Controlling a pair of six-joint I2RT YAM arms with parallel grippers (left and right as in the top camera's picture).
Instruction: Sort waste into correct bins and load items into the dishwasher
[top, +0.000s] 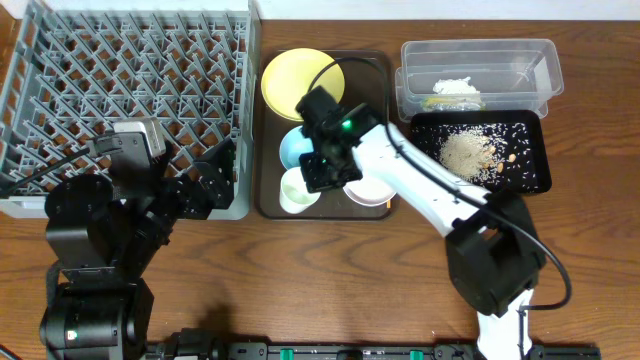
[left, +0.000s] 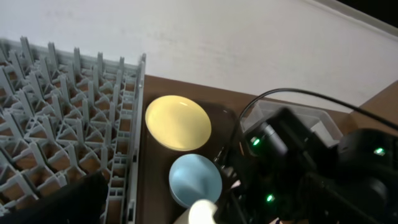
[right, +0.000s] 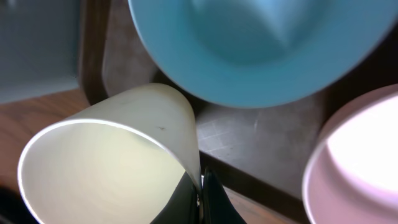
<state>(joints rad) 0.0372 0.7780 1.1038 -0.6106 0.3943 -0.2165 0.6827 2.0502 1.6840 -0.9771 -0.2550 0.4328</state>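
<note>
Right gripper and white cup on the dark brown serving tray. The cup stands in the tray's near left corner with its mouth up and its long axis roughly vertical. It is just beside the light blue bowl, which lies farther in on the tray. The gripper sits at the cup's rim on the side facing the tray's centre. Its jaws are narrow, and one finger appears to be inside the wall and one outside, so it is judged to be pinching the cup. The dish rack adjoins the tray's left edge, so the carry runs leftward off the tray. The left gripper waits by the tray's left edge; it is fully open.
</note>
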